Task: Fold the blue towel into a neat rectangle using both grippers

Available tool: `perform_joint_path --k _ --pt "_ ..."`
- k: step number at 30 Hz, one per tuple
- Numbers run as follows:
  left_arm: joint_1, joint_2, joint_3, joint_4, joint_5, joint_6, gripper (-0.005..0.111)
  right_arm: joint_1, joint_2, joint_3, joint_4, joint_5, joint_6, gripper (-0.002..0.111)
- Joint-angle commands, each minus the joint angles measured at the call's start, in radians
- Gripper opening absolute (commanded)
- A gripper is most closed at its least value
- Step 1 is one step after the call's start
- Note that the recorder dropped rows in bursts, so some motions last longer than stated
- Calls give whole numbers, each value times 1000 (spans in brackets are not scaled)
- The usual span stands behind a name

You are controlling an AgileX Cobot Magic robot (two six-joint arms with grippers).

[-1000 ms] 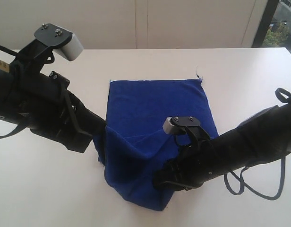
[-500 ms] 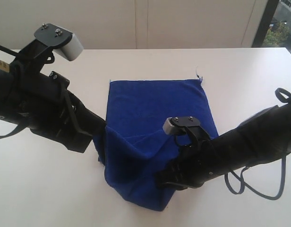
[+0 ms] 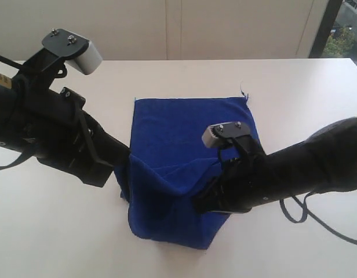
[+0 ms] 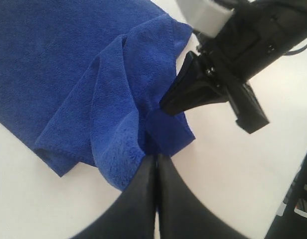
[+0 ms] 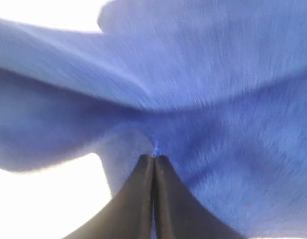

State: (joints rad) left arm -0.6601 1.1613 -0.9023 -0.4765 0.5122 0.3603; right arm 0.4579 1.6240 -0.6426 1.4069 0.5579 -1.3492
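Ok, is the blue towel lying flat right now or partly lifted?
Partly lifted. The blue towel lies flat at its far end; the left hand and right hand, both shut, hold its near end up.

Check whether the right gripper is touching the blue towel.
Touching. Right wrist view shows the right gripper shut on a fold of the blue towel.

The counter presented a plain white surface. Behind its far edge stood a pale panelled wall with vertical seams. A dark-framed window at the upper right showed green foliage outside.
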Motion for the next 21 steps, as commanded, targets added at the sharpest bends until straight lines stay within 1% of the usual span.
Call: perform_joint_path --k 1,3,5,8,10,15,18,21 --pt "-5 -3 7 -9 10 15 0 0 -168 1 -121 -92 75 0" --pt "-5 -3 7 -9 -5 34 0 0 -242 1 -229 -155 188 0" --pt "-5 -10 5 -9 -19 38 0 0 -324 1 -389 -216 350 0" --pt "-5 -26 1 -9 -27 40 0 0 -446 1 -638 -237 568 0" --pt "-5 -43 -16 -9 5 40 0 0 -536 1 -779 -237 709 0" --pt "-5 -104 -56 -1 86 37 0 0 -726 1 -1082 -190 994 0" --pt "-5 -146 -58 18 94 24 0 0 -825 1 -1202 -145 1134 0" --pt "-5 -191 -58 57 110 -31 0 0 -897 1 -1308 -86 1258 0"
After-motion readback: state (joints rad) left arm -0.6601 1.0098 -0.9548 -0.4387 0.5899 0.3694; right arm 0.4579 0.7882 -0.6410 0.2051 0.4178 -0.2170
